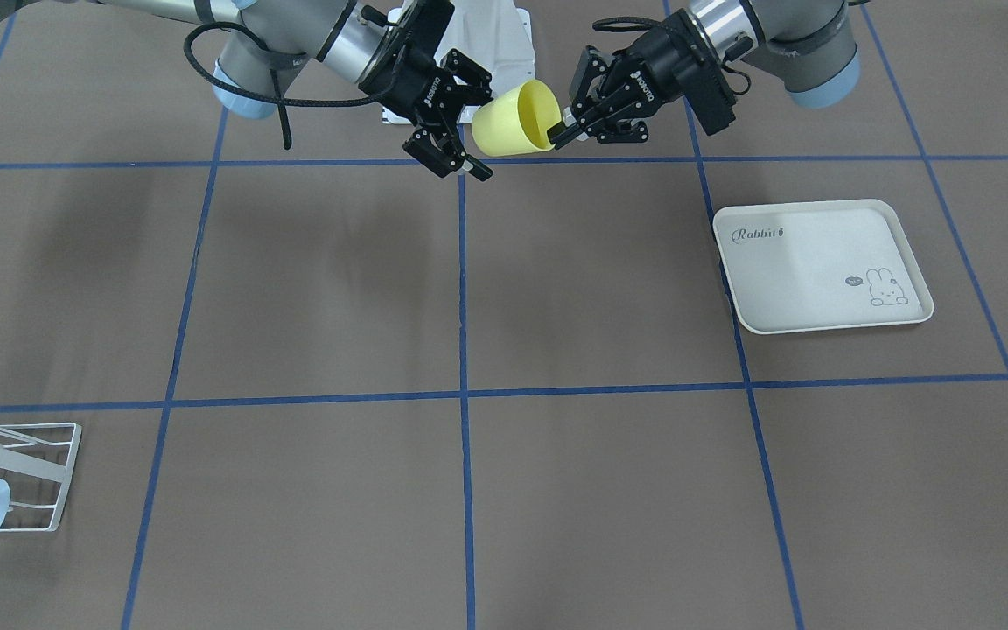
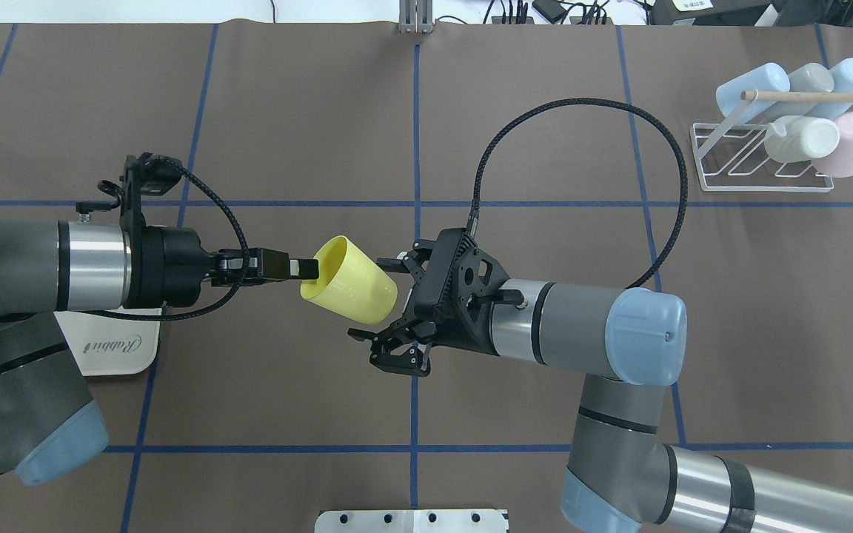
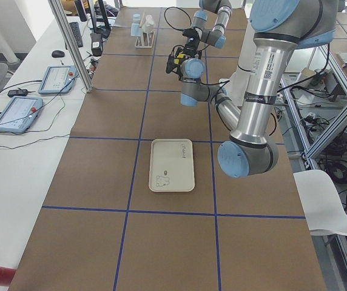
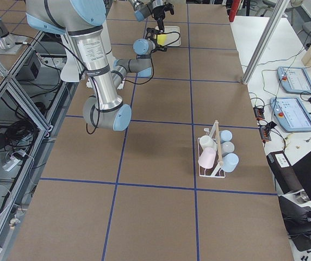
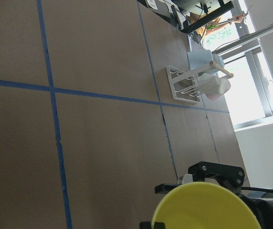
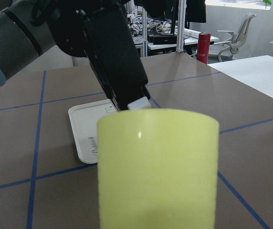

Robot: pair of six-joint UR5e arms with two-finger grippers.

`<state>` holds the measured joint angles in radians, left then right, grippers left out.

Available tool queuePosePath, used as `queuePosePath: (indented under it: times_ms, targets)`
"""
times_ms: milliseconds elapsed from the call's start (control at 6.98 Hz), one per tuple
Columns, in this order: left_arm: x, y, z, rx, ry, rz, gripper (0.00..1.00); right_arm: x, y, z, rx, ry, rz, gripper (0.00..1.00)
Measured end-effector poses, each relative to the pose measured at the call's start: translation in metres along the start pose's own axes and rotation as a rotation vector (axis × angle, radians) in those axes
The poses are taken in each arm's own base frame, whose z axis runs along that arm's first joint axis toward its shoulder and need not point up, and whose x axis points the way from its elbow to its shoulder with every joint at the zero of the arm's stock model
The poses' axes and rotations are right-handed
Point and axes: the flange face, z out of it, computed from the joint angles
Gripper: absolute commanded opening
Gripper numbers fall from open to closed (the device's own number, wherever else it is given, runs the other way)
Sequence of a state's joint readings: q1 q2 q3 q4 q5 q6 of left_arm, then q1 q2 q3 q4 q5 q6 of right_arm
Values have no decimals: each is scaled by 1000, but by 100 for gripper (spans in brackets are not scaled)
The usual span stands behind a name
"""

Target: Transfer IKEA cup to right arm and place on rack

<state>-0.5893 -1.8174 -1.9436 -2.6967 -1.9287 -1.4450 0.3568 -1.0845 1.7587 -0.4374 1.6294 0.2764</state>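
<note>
The yellow IKEA cup (image 2: 352,290) hangs in the air on its side above the table's middle; it also shows in the front view (image 1: 513,118). My left gripper (image 2: 306,268) is shut on the cup's rim, one finger inside the mouth. My right gripper (image 2: 380,303) is open, its fingers straddling the cup's base end, one on each side. The right wrist view shows the cup (image 6: 158,167) filling the space between the fingers. The white wire rack (image 2: 760,159) with a wooden rod stands at the far right.
Several pale blue, white and pink cups (image 2: 804,137) lie on the rack. The cream rabbit-print tray (image 1: 819,262) lies flat under my left arm. A white mounting plate (image 1: 486,39) sits at the robot's base. Blue tape lines cross the brown table.
</note>
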Motion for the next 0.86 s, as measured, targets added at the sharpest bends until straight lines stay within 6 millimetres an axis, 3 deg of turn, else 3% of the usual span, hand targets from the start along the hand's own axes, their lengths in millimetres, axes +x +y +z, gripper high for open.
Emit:
queuePosePath:
  times_ms: [287,430,573,716,860]
  targets:
    - [0,0,0,0,1,0,0,-1,1,-1,26,-6,4,92]
    - [0,0,-1,0,1,1,0,-1,1,-2,29,-7,5,81]
    - [0,0,-1,0,2,1,0,-2,1,-2,30,-7,7,59]
    - [0,0,-1,0,2,1,0,-2,0,-2,32,-8,17,46]
    - [1,0,0,0,2,1,67,-2,0,-2,32,-9,32,39]
